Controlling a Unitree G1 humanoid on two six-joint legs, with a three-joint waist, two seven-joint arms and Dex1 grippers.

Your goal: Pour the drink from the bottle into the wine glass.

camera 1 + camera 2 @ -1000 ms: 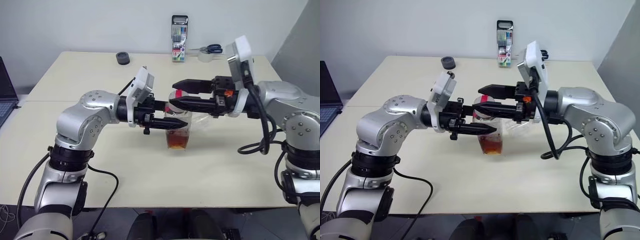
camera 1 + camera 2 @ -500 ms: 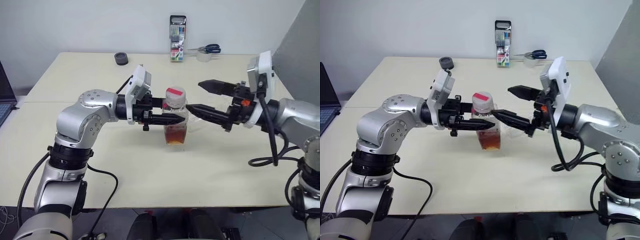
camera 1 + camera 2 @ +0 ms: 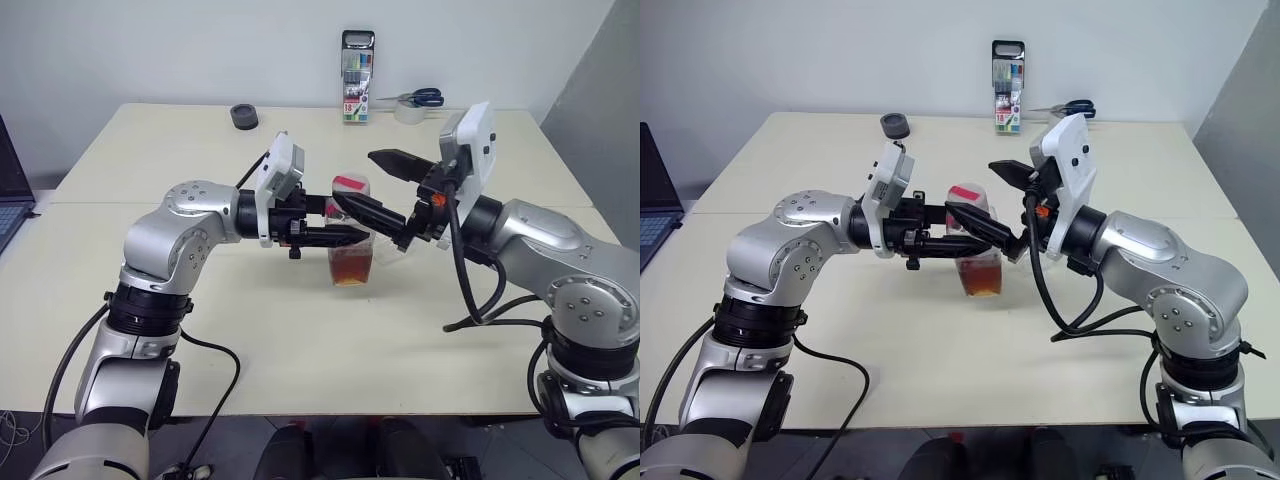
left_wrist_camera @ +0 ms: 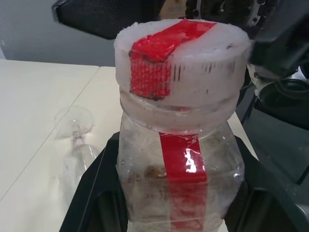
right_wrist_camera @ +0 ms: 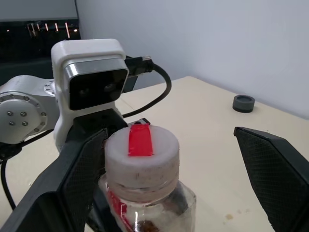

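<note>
Capped bottle (image 3: 351,235) holds reddish-brown drink (image 3: 351,269), gripped by left hand (image 3: 345,234)

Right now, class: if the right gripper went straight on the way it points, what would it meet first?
Most likely the bottle's cap: the right gripper is open, its fingers flanking the cap. Depth is uncertain.

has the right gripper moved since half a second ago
Yes. The right gripper has swung back toward the bottle; its open jaws now straddle the cap, where before they stood off to its right.
</note>
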